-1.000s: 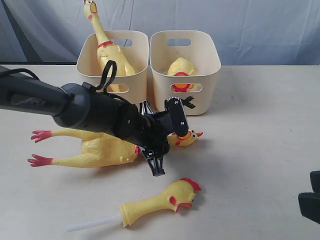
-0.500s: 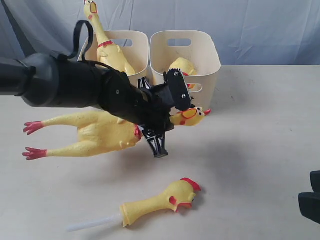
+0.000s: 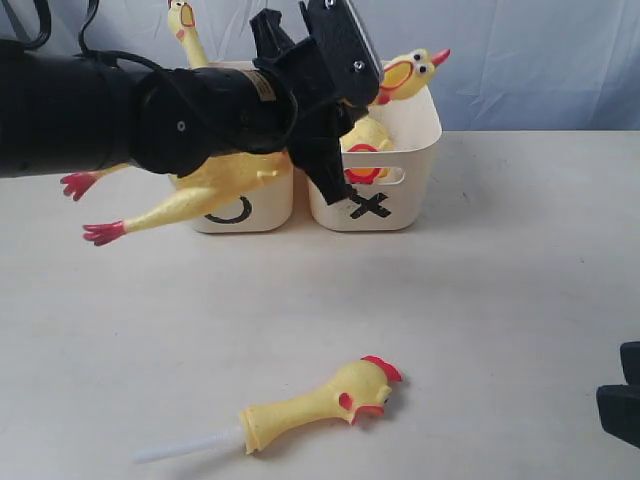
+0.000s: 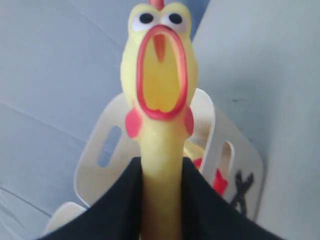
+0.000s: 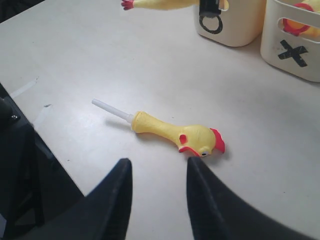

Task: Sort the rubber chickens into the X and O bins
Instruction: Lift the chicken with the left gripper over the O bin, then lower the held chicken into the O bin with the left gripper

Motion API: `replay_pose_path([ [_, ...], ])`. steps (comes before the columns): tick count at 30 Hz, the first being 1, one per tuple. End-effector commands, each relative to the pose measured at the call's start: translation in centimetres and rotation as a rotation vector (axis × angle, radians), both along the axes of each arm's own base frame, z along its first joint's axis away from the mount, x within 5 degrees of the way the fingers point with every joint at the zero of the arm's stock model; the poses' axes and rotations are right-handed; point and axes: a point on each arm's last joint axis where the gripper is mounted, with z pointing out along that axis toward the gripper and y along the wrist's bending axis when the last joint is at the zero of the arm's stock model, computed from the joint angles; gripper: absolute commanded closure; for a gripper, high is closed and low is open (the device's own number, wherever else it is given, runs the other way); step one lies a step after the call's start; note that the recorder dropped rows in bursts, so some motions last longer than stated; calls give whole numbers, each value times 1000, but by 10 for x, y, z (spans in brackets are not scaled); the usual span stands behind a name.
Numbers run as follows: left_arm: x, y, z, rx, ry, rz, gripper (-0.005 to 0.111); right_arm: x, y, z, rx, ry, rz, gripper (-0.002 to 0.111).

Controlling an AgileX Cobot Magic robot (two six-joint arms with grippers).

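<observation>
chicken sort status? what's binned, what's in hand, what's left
Done: one whole chicken stands in the O bin; the headless body sits in the X bin. In hand: the left gripper clamps the second whole chicken by the neck, raised by the bins. Left: the head on a stick lies on the table; the right gripper is open and empty.

We see two cream bins side by side at the far edge of the desk (image 3: 500,300): the O bin (image 3: 262,205) and the X bin (image 3: 405,190). One long chicken (image 3: 183,22) stands in the O bin, head up. A round headless body (image 3: 366,136) sits in the X bin. The second long chicken (image 3: 215,182) is up in the air, head over the X bin, red feet out past the O bin. The head on a white stick (image 3: 320,402) lies flat near the front edge.
</observation>
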Motion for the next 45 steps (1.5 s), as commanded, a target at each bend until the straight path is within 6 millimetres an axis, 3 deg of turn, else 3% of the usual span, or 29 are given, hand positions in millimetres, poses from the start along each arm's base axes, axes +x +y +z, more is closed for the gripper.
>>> replay_pose_path([
  [1, 4, 0, 22, -90, -170, 15, 107, -1, -1, -1, 2, -6, 0, 73],
  [9, 8, 2, 51, -334, -422, 77, 107, -1, -1, -1, 2, -6, 0, 73],
  [13, 6, -3, 55, -383, -506, 22, 107, -1, -1, -1, 2, -6, 0, 73],
  [21, 15, -6, 43, -472, -627, 20, 107, -1, -1, -1, 2, -6, 0, 73],
  [33, 46, 15, 28, -639, -659, 74, 107, -1, -1, -1, 2, -6, 0, 73],
  [40, 48, 16, 32, -630, -693, 30, 107, -1, -1, -1, 2, -6, 0, 73],
  [45, 52, 13, 25, -562, -608, 40, 107, -1, -1, -1, 2, -6, 0, 73],
])
